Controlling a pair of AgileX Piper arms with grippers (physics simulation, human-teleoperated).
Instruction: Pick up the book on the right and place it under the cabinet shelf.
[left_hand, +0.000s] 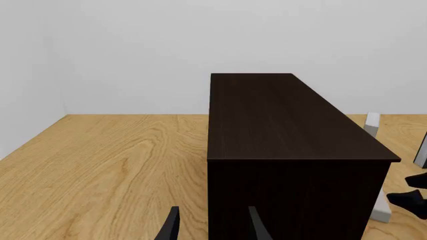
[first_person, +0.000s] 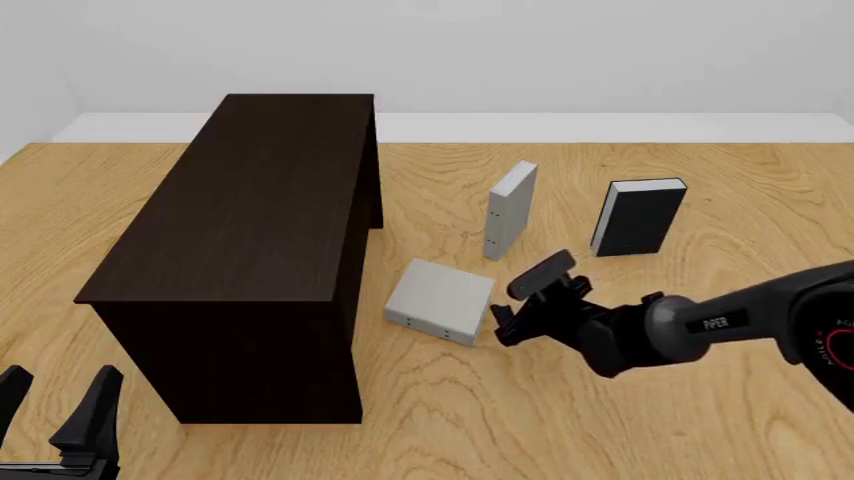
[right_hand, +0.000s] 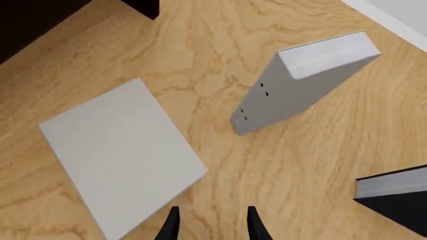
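Observation:
The light grey book (first_person: 439, 300) lies flat on the table just right of the dark brown cabinet (first_person: 254, 200), outside its open side recess; it fills the lower left of the right wrist view (right_hand: 123, 155). My right gripper (first_person: 523, 300) is open and empty, a short way right of the book, fingertips (right_hand: 172, 226) pointing at its near edge. My left gripper (first_person: 54, 402) is open and empty at the near left corner, in front of the cabinet (left_hand: 287, 130).
A similar pale grey book (first_person: 511, 210) stands upright behind the flat one, also in the right wrist view (right_hand: 300, 85). A black-covered book (first_person: 638, 217) stands further right. The wooden table (first_person: 641, 420) ends at a white wall behind.

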